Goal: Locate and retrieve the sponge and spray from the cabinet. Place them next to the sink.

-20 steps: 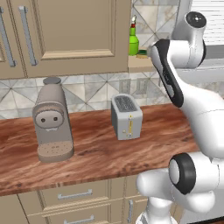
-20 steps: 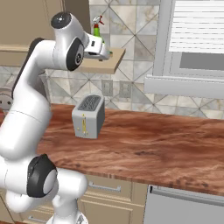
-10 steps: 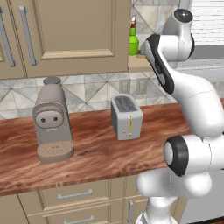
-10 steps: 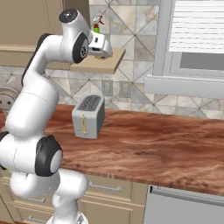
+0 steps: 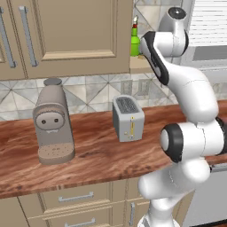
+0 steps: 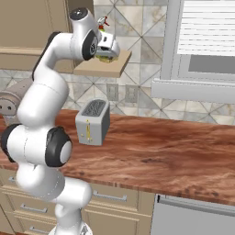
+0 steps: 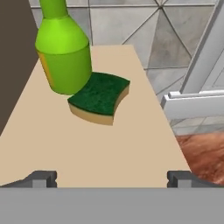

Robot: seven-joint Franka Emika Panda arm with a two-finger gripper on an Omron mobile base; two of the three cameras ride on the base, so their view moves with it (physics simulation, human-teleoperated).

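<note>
Spray (image 7: 63,57) sits ahead-left of your tool (image 7: 111,177), upright on the cabinet's side shelf (image 7: 109,148). Sponge (image 7: 100,97) lies just right of it, touching the bottle base, nearly dead ahead of the tool, green side up. Tool's wide open, nothing held, tips at the shelf's near edge. Go for the sponge first, I'd say: push fwd low over the shelf, center it btwn the fingers, and keep the left finger clear of the bottle so you don't tip it. Arm's reared up high from the base, elbow bent, wrist level w/ the shelf, hand pointing along it.
</note>
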